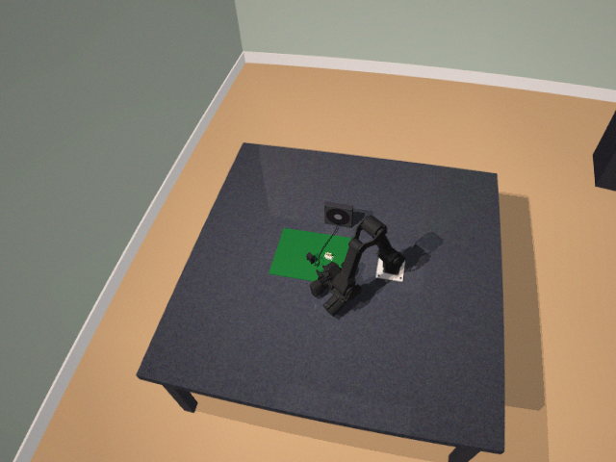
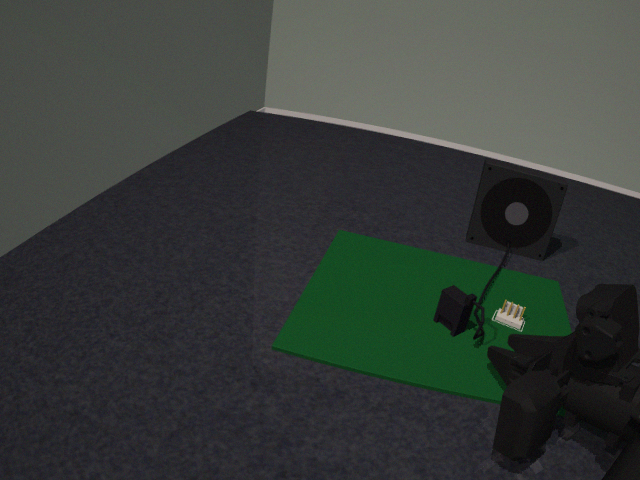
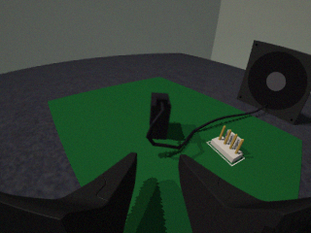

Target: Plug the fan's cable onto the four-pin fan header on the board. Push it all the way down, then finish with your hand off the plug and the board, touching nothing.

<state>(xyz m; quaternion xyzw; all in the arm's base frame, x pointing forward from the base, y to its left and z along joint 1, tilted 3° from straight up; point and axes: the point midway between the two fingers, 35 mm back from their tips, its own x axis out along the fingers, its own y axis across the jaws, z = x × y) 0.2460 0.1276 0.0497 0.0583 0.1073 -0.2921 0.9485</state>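
Note:
The black plug (image 1: 311, 258) (image 2: 452, 310) (image 3: 162, 116) stands roughly upright on the green board (image 1: 294, 243) (image 2: 361, 310) (image 3: 97, 126), to the left of the header. It is off the pins. The white header (image 1: 328, 256) (image 2: 509, 321) (image 3: 225, 148) has its four pins bare. The dark cable (image 2: 493, 279) (image 3: 219, 119) runs from the plug's near side to the fan. My gripper (image 1: 320, 270) (image 2: 500, 346) (image 3: 158, 159) is partly open and empty. Its fingertips are apart from the plug, on its near side, over the board's near right part.
The square fan (image 1: 339, 215) (image 2: 516, 209) (image 3: 276, 80) stands upright on the dark table (image 1: 223, 318) (image 2: 155, 310) behind the board. The cable crosses the board between plug and header. The arm's white base plate (image 1: 390, 276) is right of the board.

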